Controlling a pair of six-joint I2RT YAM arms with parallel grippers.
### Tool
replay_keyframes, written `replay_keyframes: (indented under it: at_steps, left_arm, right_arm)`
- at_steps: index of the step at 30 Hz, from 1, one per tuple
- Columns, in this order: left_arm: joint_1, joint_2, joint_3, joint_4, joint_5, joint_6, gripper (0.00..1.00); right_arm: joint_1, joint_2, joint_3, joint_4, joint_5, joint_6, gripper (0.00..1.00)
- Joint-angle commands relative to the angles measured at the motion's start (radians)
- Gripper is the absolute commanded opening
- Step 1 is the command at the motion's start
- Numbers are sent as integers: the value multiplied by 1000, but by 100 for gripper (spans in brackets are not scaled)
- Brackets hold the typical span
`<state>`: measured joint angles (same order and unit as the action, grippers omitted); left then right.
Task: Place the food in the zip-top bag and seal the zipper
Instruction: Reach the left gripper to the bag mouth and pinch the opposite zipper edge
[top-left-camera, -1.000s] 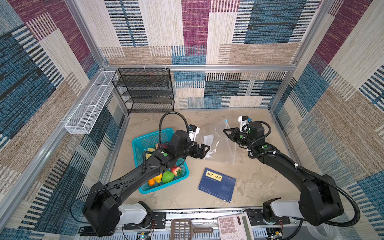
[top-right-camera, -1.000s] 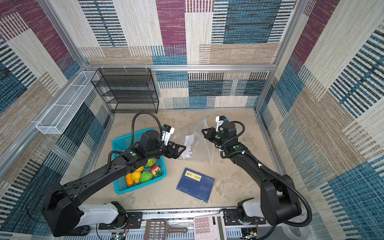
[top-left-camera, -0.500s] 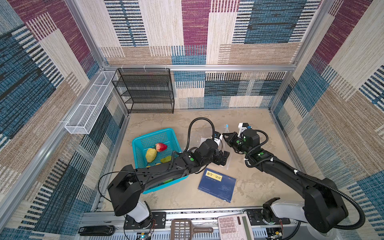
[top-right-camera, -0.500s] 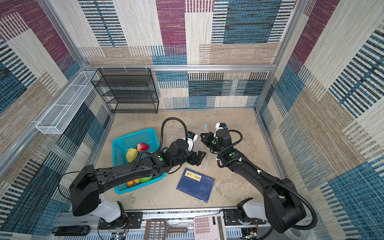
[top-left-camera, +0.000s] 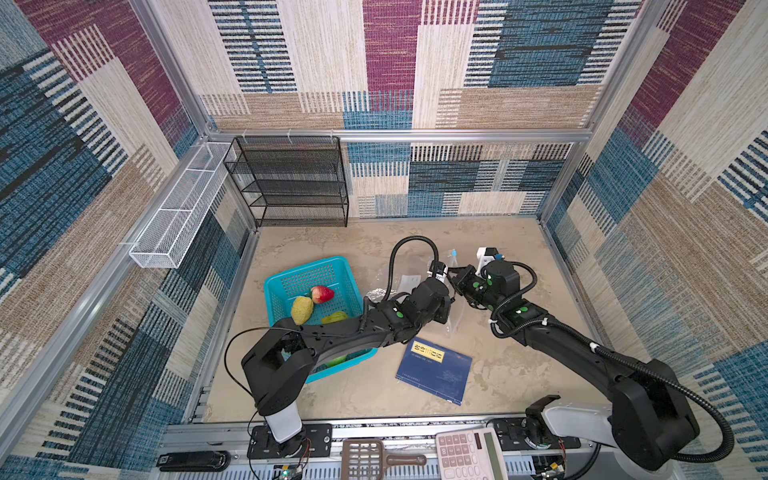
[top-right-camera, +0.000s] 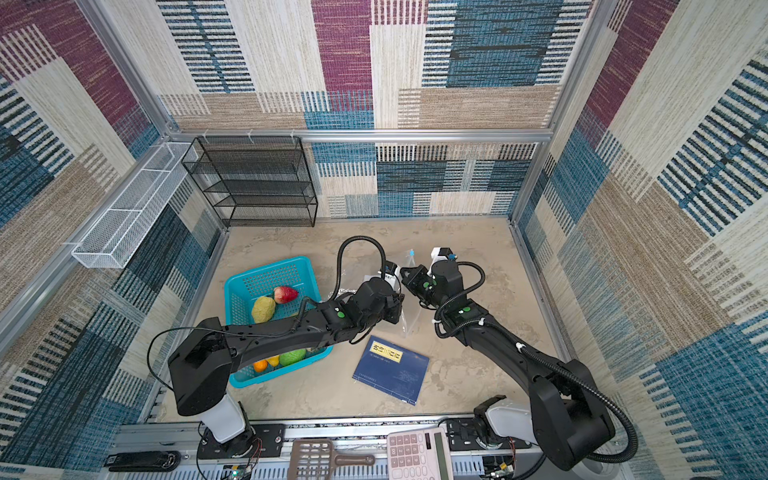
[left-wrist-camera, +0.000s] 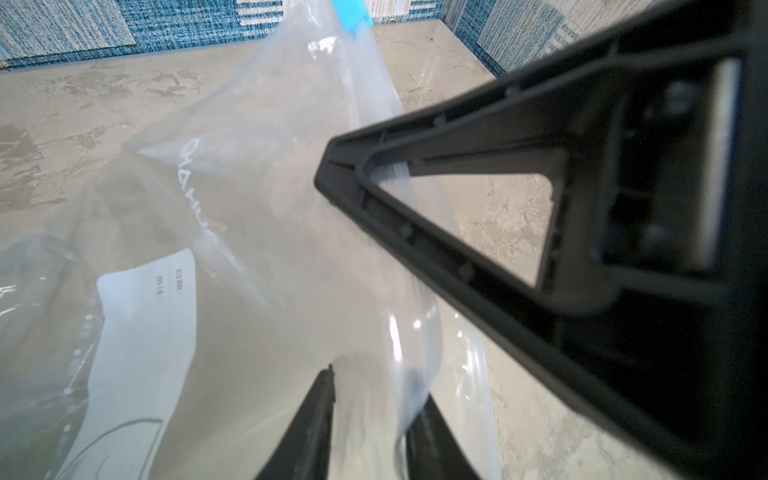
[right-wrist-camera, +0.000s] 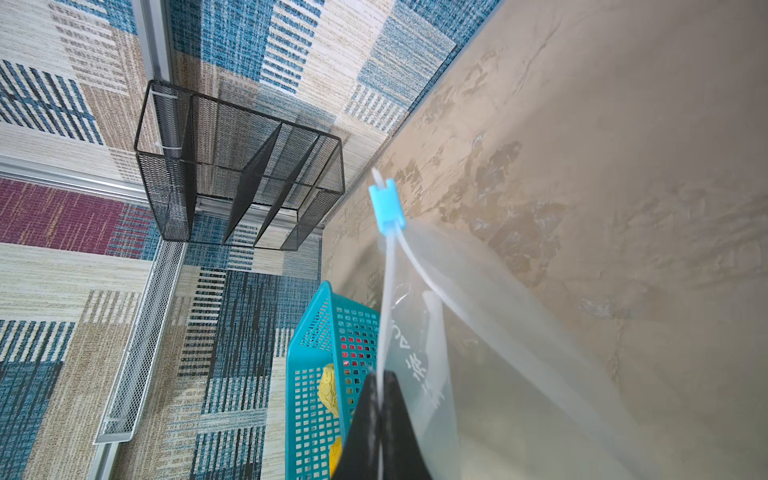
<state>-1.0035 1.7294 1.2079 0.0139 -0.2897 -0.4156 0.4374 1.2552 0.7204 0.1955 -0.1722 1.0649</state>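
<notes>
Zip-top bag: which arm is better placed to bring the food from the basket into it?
Probably left. The right gripper is shut on the zipper, holding the bag up; the teal basket with the food lies on the left arm's side.

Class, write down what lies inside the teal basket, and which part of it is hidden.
In the teal basket lie a red strawberry-like fruit, a bumpy yellow fruit and a green one. The left arm covers much of its near half.
</notes>
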Motion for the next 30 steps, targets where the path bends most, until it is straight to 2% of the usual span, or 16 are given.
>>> replay_keyframes:
  at_steps: [1,3,4,8,9,14,18,20,22,23,24,26,30]
  left_arm:
    - [1,-6,-1,35,-27,4,17]
    - [2,-14,-13,37,-33,-10,10]
    - [4,-22,-22,40,-37,-21,8]
    - [28,-51,-54,45,-57,-56,8]
    - [36,-58,-57,40,-57,-58,8]
    - [88,-89,-65,22,-3,-71,8]
    - [103,-110,-74,18,29,-88,9]
    - [107,-119,-83,23,53,-107,9]
    - [108,-128,-89,23,78,-124,9]
    - [108,-132,-93,23,88,-133,9]
    - [108,-135,-97,25,97,-140,10]
    - [109,-141,-106,29,102,-147,10]
    - [121,-148,-113,28,105,-148,10]
  right_arm:
    - [1,2,0,24,-5,-20,1]
    - [2,13,16,12,-33,-57,10]
    - [1,19,29,2,-50,-88,18]
    - [1,2,76,-97,-87,-233,67]
    - [1,-11,82,-124,-88,-264,73]
    - [0,-109,124,-304,-22,-412,85]
    - [0,-148,115,-378,25,-493,87]
    - [-2,-142,98,-391,35,-507,86]
    - [-2,-114,70,-361,-3,-519,85]
    - [-2,-95,64,-347,-23,-519,83]
    - [-2,-70,60,-333,-43,-519,78]
    - [-2,-22,62,-317,-53,-518,61]
    - [-2,40,92,-315,-35,-528,10]
